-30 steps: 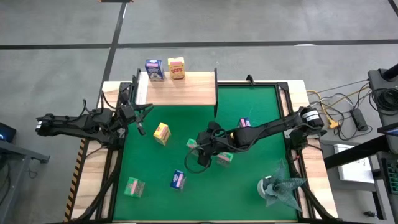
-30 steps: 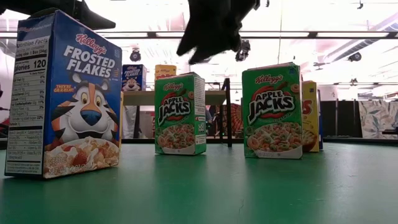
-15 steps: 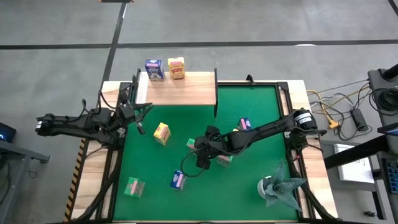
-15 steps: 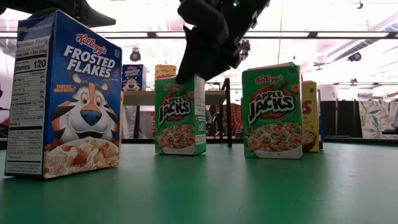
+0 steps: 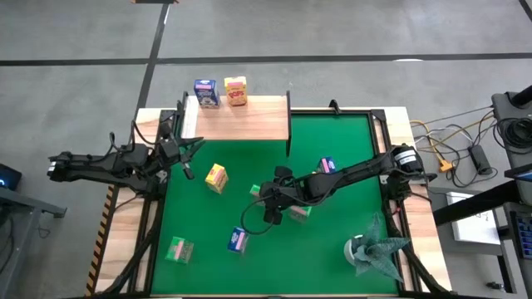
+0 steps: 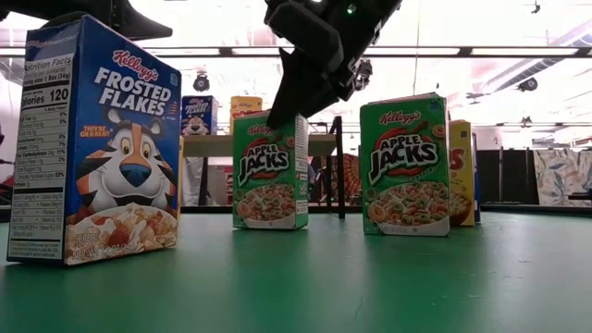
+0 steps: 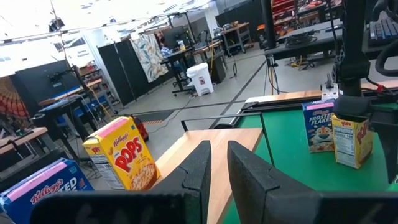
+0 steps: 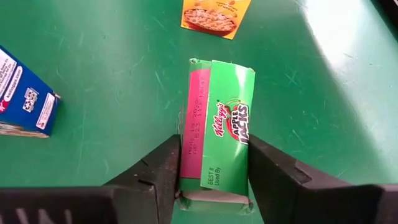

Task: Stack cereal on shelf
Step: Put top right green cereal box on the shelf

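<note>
My right gripper [image 5: 268,202] stands over the mat's middle, shut on an upright green Apple Jacks box [image 6: 270,171], which also shows in the right wrist view [image 8: 227,124]. A second green box [image 5: 298,212] stands just to its right. On the mat [image 5: 349,141] stand two yellow boxes [image 5: 216,177], two blue boxes [image 5: 326,166] [image 5: 238,241] and a third green box [image 5: 178,249]. A blue box [image 5: 205,91] and a yellow box [image 5: 236,90] stand on the wooden shelf [image 5: 241,120]. My left gripper [image 7: 219,163] waits by the shelf's left end, empty, with a narrow gap between its fingers. My right gripper pinches the green box's top end [image 8: 214,177] between its two fingers [image 8: 171,165], one on each broad face. The fingers come from above, pointing down and slanted, across the narrow top. The box stands nearly upright with its base [image 6: 270,225] on the mat.
A grey-green foil-like wad [image 5: 372,249] lies at the mat's near right corner. Black frame posts [image 5: 288,124] stand at the shelf's right end. Open mat lies at the far right, between the shelf and the right arm.
My right gripper has come down onto the top of the green box and taken hold of it. The box has shifted a little on the mat and stands on its base.
</note>
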### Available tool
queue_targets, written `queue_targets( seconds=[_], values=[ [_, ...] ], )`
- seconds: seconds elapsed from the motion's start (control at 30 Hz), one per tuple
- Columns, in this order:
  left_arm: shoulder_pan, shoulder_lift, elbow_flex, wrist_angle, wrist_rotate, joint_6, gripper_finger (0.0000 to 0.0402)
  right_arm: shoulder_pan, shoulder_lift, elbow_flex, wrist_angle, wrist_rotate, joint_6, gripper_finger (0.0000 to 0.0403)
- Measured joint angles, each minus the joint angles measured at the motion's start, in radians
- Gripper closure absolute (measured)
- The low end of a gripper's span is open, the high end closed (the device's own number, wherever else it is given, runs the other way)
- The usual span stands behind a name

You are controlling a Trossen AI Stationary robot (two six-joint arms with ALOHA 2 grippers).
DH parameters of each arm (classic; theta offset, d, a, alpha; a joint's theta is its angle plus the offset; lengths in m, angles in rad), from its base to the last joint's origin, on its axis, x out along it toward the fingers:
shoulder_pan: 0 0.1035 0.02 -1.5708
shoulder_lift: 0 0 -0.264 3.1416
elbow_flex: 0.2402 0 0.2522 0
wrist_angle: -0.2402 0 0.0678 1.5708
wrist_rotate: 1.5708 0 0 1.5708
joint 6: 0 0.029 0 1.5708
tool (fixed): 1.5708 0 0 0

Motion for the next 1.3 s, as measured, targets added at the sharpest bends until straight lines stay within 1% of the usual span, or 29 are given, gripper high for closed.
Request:
queue_targets(
  seconds=[0.3,0.43,0.57,0.8,0.87,0.97,1.17,1.3],
  values=[
    [0.0,0.0,0.0,0.0,0.0,-0.005,0.0365,-0.012,-0.015,0.012,-0.012,-0.033,-0.037,0.0259],
    [0.0,0.0,0.0,0.0,0.0,-0.007,0.0365,-0.039,-0.057,0.082,-0.086,-0.097,-0.066,0.0259],
    [0.0,0.0,0.0,0.0,0.0,-0.007,0.0365,-0.095,-0.085,0.197,-0.221,-0.16,-0.122,0.0262],
    [0.0,-0.001,0.0,0.0,0.0,-0.007,0.0365,-0.244,-0.094,0.429,-0.384,-0.267,-0.349,0.0264],
    [0.0,-0.001,0.0,0.0,0.0,-0.007,0.0365,-0.298,-0.093,0.481,-0.4,-0.295,-0.425,0.0264],
    [0.0,-0.001,0.0,0.0,0.0,-0.007,0.0365,-0.391,-0.093,0.545,-0.398,-0.37,-0.511,0.0264],
    [0.0,-0.001,0.0,0.0,0.0,-0.007,0.0365,-0.604,-0.092,0.579,-0.399,-0.565,-0.647,0.0264],
    [0.0,-0.001,0.0,0.001,0.0,0.003,0.0365,-0.731,-0.091,0.567,-0.385,-0.645,-0.727,0.0264]
  ],
)
